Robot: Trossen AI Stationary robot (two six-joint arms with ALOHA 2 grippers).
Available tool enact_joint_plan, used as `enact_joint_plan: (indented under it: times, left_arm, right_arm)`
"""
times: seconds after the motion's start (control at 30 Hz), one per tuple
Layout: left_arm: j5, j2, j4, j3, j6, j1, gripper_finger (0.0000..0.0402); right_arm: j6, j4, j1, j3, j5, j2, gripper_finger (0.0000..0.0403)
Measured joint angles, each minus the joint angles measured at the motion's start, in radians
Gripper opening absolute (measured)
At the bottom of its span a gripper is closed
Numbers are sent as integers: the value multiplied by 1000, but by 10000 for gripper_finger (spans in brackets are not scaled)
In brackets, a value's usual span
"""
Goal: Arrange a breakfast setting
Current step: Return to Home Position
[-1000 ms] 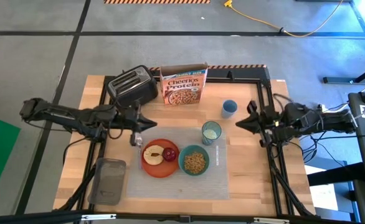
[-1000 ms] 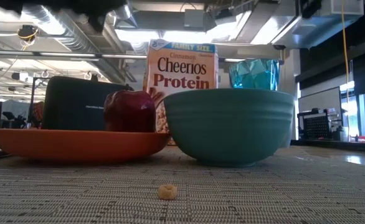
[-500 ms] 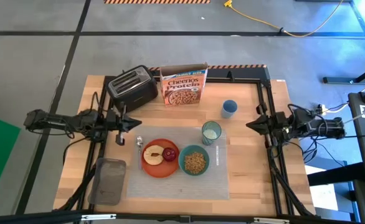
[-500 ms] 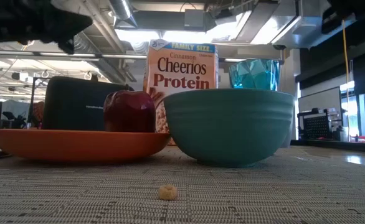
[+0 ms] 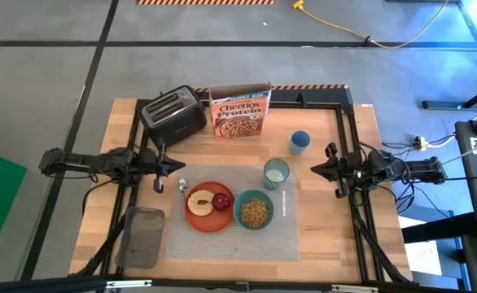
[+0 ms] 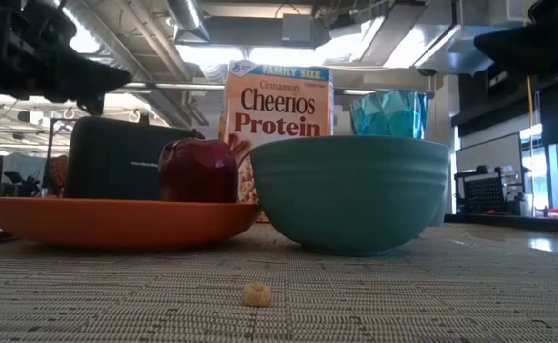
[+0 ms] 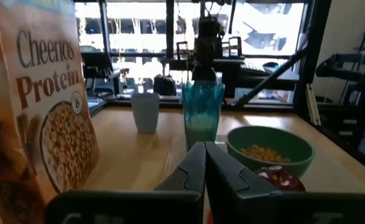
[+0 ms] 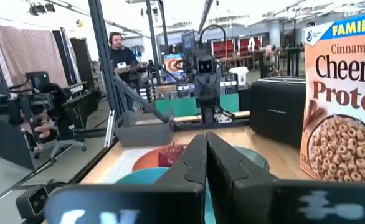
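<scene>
I read the left gripper [image 5: 178,165] as closed: in its wrist view the 2 fingers meet with nothing between them. It hangs just off the placemat's [image 5: 222,244] far corner on the left arm's side, touching nothing. The right gripper [image 5: 317,168] hangs off the placemat's far corner on the right arm's side, its 2 fingers pressed together and empty.

On the placemat sits the orange plate [image 5: 209,222], carrying the bagel half [image 5: 198,202] and the red apple [image 5: 221,201] side by side. The teal bowl [image 5: 238,208], with cereal in it, stands on the placemat just beside the plate. The green tumbler [image 5: 276,172] stands near the placemat's far edge. Silver cutlery [image 5: 181,188] lies at the placemat's edge on the left arm's side. 1 loose cereal ring [image 6: 254,294] lies on the placemat's near part.

Beyond the placemat's far edge stand the black toaster [image 5: 173,114], the Cheerios box [image 5: 240,110] and a small blue cup [image 5: 299,142].
</scene>
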Motion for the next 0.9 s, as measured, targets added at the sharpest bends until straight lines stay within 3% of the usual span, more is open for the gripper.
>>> enact_joint_plan:
  times: [0.17,0.57,0.9]
  left_arm:
    - [2,1,-58,0,-20,0,0]
    - [118,18,-112,0,-12,0,0]
    - [130,76,-114,0,-12,-37,0]
  right_arm:
    - [10,85,0,-85,15,1,0]
    - [-16,60,0,-85,24,0,0]
    - [12,59,0,-85,28,0,0]
